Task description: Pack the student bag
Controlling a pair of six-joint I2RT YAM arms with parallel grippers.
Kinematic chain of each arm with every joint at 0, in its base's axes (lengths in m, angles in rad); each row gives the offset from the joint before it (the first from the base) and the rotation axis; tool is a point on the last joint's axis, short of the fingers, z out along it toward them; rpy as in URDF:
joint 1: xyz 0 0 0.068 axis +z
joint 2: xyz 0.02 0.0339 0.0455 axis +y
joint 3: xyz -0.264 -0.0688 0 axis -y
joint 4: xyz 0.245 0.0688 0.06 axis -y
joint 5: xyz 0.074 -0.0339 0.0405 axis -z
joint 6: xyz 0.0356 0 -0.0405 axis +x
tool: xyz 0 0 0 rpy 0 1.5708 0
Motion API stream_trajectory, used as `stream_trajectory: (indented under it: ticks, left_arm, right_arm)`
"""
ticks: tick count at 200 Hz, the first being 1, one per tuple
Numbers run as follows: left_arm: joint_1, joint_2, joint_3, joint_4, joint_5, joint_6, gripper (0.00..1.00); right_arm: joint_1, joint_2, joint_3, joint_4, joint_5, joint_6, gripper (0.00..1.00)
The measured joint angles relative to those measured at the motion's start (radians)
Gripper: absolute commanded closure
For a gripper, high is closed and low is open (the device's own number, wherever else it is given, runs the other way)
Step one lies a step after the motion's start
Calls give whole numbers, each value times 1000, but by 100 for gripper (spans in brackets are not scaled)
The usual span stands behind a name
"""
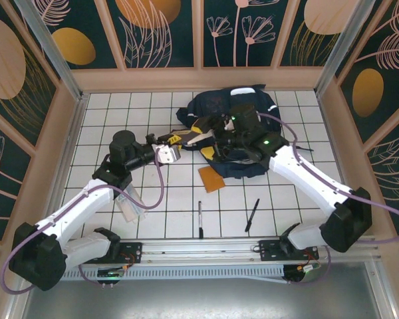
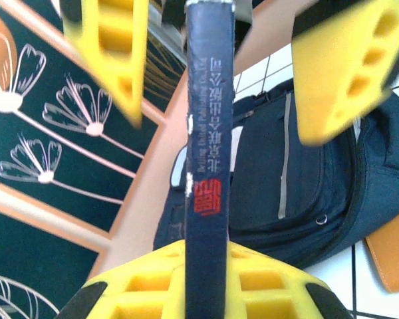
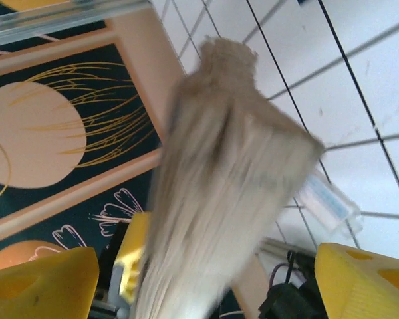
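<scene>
table: white tiled table point(image 1: 106, 119), everything's sitting on it

bag: the student bag point(image 1: 243, 106) is the big navy lump slumped at the far side, a bit right of centre. The left wrist cam gets its front panel with a pale stripe

left arm: left gripper point(image 2: 206, 259) is clamped tight on the book's lower end, just left of the bag

right arm: right gripper point(image 3: 206, 276) has its jaws spread wide. There's one yellow finger point(image 2: 339, 73) on either side of the book with a clear gap to the spine, so it's not holding anything

book: navy book point(image 2: 209, 133) with red and pale print down the spine. The page edges look super blurry in the right wrist cam

orange thing: flat orange cover point(image 1: 211, 178) on the tiles just beside the bag's near edge

plastic thing: clear case point(image 1: 128, 203) at near left, right by the left forearm

pens: two dark pens lying near centre, well apart from the bag, one pen point(image 1: 199, 219) left of the other pen point(image 1: 253, 214)
</scene>
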Motion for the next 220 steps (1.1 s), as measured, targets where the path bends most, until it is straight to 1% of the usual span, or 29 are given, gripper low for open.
stream_trajectory:
  ticks: [3,7,11,14,22,26,27,32,36,42,51,55,59,73,85,100,114,123,137,150,161,180,191,206,220]
  left_arm:
    - [-5,0,0,1,0,7,100]
    - [-9,0,0,0,1,14,100]
    - [-14,1,0,0,2,21,100]
    - [-17,2,0,0,3,27,100]
    - [-25,5,0,0,3,40,92]
    - [-28,7,0,0,3,45,88]
    - [-29,8,0,-1,3,49,87]
    - [-31,10,0,-1,3,55,81]
    - [-32,11,0,-2,4,65,74]
    - [-33,13,0,-2,6,76,61]
    - [-35,14,0,-5,5,82,46]
    - [-34,14,0,-4,6,92,42]
    - [-34,13,2,-6,7,89,40]
    - [-34,17,19,-38,24,103,40]
    - [-34,39,60,-92,50,113,41]
    - [-37,91,119,-129,74,109,41]
    - [-46,141,142,-119,82,85,40]
    - [-57,174,148,-111,80,72,40]
    - [-89,247,180,-113,73,57,41]
    - [-127,330,236,-122,57,48,40]
    - [-161,404,303,-127,41,40,40]
    - [-213,517,413,-136,19,32,37]
    - [-239,574,466,-140,5,27,33]
    - [-270,649,532,-151,-5,10,28]
    - [-290,729,604,-190,0,-28,28]
  right_arm:
    - [4,9,0,5,-3,13,28]
    - [8,21,0,14,-6,30,38]
    - [11,30,0,22,-10,44,51]
    - [13,40,0,30,-12,55,63]
    - [17,56,0,46,-14,78,91]
    - [19,62,0,52,-14,89,99]
    - [19,63,0,53,-13,90,100]
    - [20,67,-1,56,-10,100,100]
    - [20,67,-1,57,-5,106,100]
    - [19,64,-2,59,3,111,100]
    - [13,53,-2,55,17,110,100]
    - [7,45,-2,48,26,99,100]
    - [-1,37,-3,43,30,93,100]
    - [-48,-3,-14,41,42,43,100]
    - [-113,-55,-31,45,50,-30,100]
    - [-208,-127,-51,54,57,-152,100]
    - [-291,-189,-56,49,85,-295,100]
    - [-336,-230,-56,38,132,-403,100]
    - [-379,-287,-63,24,209,-552,100]
    - [-406,-352,-89,14,296,-682,100]
    - [-425,-403,-113,-5,369,-763,100]
    - [-468,-462,-133,-50,474,-851,100]
    - [-507,-484,-137,-75,514,-883,100]
    - [-550,-506,-149,-95,540,-909,100]
    - [-579,-523,-163,-117,548,-921,100]
